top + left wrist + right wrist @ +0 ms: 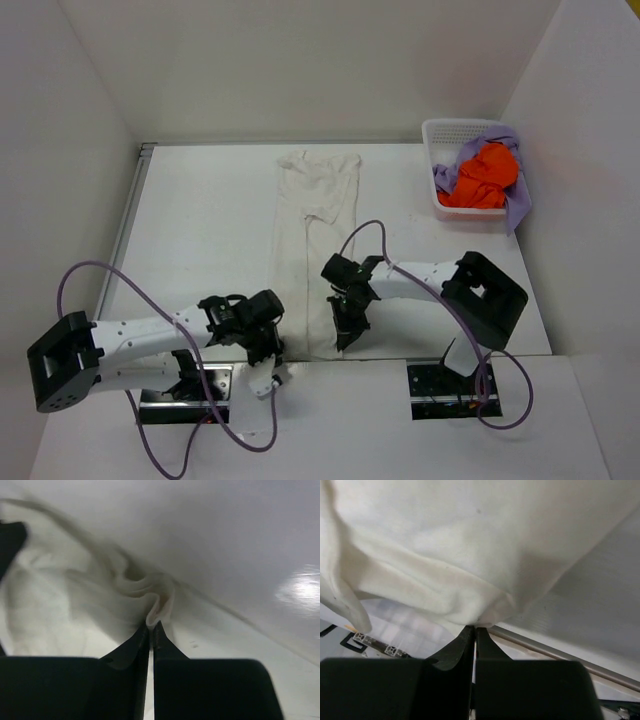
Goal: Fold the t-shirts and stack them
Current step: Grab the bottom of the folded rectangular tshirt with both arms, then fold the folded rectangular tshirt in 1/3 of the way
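Mid-table (200, 220), cream t-shirt (315, 230) near-to-far, collar seemingly far.

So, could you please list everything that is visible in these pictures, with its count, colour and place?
cream-white t-shirt: one, cream-white, lying as a long strip down the middle of the table
orange t-shirt: one, bright orange, bunched inside the basket
purple t-shirt: one, lavender, in the basket beside the orange one, hanging over the right rim
basket: one, white perforated plastic, far right corner of the table
table: one, white, under everything
cables: two, purple, one looping along each arm
left gripper: one, black, shut on the shirt's near left part
right gripper: one, black, shut on the shirt's near right part
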